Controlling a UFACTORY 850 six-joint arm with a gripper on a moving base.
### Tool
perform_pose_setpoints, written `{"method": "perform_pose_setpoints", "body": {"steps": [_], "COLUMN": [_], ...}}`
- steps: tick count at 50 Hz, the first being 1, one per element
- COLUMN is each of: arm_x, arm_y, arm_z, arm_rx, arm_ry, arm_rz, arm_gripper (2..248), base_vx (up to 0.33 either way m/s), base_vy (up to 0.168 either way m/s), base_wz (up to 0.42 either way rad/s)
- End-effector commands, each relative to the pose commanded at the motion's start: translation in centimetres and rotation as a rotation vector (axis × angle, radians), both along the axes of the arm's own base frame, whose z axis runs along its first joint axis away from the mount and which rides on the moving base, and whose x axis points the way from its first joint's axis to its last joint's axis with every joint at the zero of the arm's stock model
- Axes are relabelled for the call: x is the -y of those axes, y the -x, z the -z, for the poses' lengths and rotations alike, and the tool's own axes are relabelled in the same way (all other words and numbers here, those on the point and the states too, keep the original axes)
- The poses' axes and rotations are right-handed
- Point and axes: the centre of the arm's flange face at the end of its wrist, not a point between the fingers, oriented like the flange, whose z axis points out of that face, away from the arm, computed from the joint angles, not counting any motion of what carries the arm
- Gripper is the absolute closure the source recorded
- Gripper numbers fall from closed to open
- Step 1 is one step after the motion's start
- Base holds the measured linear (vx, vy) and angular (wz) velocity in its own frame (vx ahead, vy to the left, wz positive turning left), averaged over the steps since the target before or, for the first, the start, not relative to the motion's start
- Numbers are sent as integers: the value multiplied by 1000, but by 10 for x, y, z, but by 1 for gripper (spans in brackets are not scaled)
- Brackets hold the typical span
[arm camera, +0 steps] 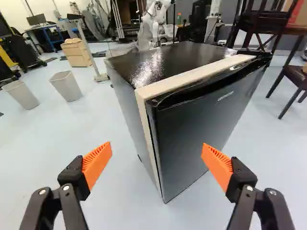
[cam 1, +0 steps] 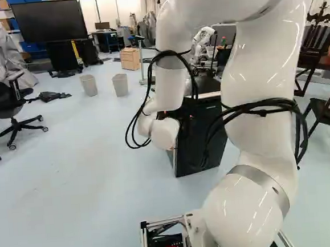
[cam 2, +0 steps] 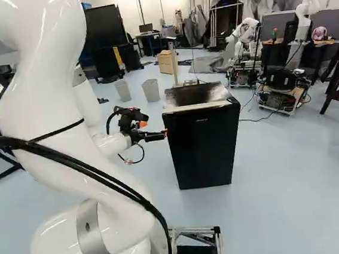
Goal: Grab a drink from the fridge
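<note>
A black mini fridge stands upright on the pale blue floor ahead of my base, its closed door facing roughly my way, which should let me work at it from the front. My pincer is spread wide, with nothing pinched. In the wrist view the fridge's near upright corner shows between my two fingers: one orange pad is toward the side wall, the other orange pad appears across the door's front. I judge that I hold it this way to line up with the door's free edge, where a pale strip runs behind the dark door, so that I can pull it open. Whether the pads touch the fridge, I cannot tell. No drink is visible; by the task it should be inside, behind that shut door, so beyond my fingertips and out of reach until the door swings. The pull might slip or shift the whole fridge.
</note>
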Motion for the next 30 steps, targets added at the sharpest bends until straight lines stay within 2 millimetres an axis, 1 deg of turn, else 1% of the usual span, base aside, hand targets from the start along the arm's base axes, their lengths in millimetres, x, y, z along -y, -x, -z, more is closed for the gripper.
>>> {"method": "perform_pose_setpoints", "body": {"steps": [8, 30], "arm_x": [-7, -28], "arm_y": [-6, -21], "arm_z": [2, 0], "arm_rx": [19, 87], "arm_ry": [7, 16], "arm_rz": [47, 180], "arm_gripper": [3, 3], "base_vx": [0, 0], "base_vy": [0, 0], "base_wz": [0, 0]}}
